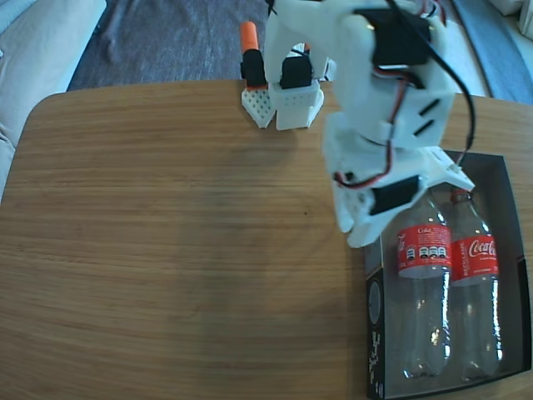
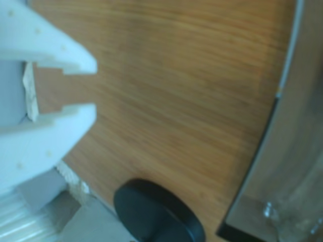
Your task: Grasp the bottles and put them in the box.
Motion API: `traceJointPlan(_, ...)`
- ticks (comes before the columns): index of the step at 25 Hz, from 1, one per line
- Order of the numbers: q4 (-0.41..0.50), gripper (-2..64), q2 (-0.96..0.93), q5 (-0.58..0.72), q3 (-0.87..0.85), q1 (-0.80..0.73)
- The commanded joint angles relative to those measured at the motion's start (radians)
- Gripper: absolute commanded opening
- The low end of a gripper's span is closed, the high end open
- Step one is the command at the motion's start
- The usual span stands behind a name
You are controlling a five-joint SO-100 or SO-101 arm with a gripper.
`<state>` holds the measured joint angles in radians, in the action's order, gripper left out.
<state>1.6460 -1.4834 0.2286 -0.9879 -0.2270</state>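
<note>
Two bottles (image 1: 424, 283) (image 1: 474, 287) lie side by side in the box (image 1: 515, 250), red caps toward the arm, just below the white hand (image 2: 91, 86) in the fixed view. The hand holds nothing, fingers slightly parted, above the wooden bench (image 1: 183, 250) beside the box wall in the wrist view.

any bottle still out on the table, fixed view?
No. Both bottles lie side by side inside the box.

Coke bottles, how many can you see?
2. Both lie side by side inside the box: one bottle toward the table's middle, the other bottle beside it. The arm covers their caps partly.
</note>
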Motion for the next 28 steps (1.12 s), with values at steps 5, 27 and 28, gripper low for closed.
traceJointPlan(5, 0.026, 3.0, -0.209, 0.005, -0.149, 0.086)
traceJointPlan(27, -0.238, -0.4, -0.802, -0.225, -0.911, 0.198)
traceJointPlan(28, -0.250, -0.4, -0.830, -0.222, -0.948, 0.198)
